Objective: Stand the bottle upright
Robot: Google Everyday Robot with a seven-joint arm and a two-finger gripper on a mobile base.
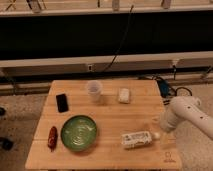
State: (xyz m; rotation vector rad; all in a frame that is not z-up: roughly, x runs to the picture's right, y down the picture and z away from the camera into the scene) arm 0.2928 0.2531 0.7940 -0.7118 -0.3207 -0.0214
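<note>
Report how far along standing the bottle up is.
Done: nothing yet; the bottle lies on its side on the wooden table, right of the green bowl. In hand: the gripper sits by its capped end at the table's right edge. Left: grasp, tip upright, release.

The robot's arm (pixel 189 113) is showing as thick, smooth white shells, rounded like a bent tube (grey shading is running along the underside), and is narrowing toward the gripper (pixel 162 125), which is sitting at its lower-left end, low on the right of the view.
</note>
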